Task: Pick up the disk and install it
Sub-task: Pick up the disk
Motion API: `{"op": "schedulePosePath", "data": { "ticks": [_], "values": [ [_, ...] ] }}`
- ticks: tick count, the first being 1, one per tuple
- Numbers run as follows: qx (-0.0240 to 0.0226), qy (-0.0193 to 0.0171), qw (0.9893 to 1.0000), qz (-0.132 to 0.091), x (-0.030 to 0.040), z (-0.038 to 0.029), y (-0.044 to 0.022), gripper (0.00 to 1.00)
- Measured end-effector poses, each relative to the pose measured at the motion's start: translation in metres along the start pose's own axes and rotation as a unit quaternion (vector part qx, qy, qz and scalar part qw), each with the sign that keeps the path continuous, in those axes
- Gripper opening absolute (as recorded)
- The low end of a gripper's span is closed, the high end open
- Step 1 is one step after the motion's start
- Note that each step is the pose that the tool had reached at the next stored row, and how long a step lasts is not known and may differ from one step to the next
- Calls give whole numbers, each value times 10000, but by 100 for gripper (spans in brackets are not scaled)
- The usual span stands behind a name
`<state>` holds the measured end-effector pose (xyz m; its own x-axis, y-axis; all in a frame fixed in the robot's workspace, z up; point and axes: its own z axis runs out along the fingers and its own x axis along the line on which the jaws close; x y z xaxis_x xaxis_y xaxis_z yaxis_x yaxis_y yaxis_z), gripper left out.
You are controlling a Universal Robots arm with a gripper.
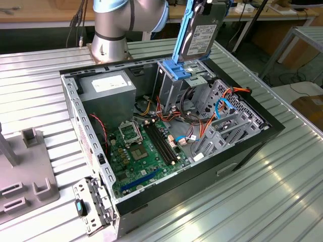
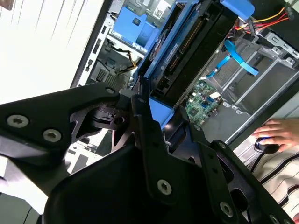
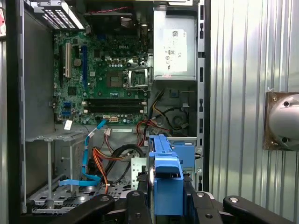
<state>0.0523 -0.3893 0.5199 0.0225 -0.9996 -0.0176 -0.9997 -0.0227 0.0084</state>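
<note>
The claw (image 3: 165, 201) is clamping the disk (image 1: 204, 36) by its blue frame, holding it nearly upright just above the drive cage (image 1: 170, 86) in the open computer case (image 1: 202, 187).

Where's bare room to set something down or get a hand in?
Free: ribbed table at the exterior view's right of the case. Crowded: cables beside the drive cage, with the gripper holding the disk above.

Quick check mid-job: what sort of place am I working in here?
Probably a robotics lab or workshop: an open computer case sits on a ribbed metal table with the arm's base mounted beside it, wooden workbenches stand behind, and the gripper holds the disk above the case.
</note>
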Motion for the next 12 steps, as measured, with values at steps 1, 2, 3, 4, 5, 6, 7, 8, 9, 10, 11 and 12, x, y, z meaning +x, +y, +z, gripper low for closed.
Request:
{"op": "schedulePosePath", "data": {
  "ticks": [1, 2, 3, 4, 5, 6, 7, 8, 9, 10, 11, 12],
  "values": [
    [0, 0, 10000, 0, 2, 0, -82, 37],
    [0, 1, 10000, 0, 33, -1, -124, 37],
    [0, 0, 10000, 0, 115, -1, -132, 37],
    [0, 1, 10000, 0, 194, -3, -132, 37],
    [0, 0, 10000, 0, 293, -4, -130, 37],
    [0, 0, 10000, 0, 394, -5, -127, 37],
    [0, 0, 10000, 0, 450, -5, -126, 37],
    [0, 0, 10000, 0, 489, -6, -125, 37],
    [0, 1, 10000, 0, 535, -7, -124, 37],
    [0, 1, 10000, 0, 568, -8, -123, 37],
    [0, 0, 10000, 0, 658, -7, -121, 37],
    [0, 0, 10000, 0, 731, -8, -120, 37]
  ]
}}
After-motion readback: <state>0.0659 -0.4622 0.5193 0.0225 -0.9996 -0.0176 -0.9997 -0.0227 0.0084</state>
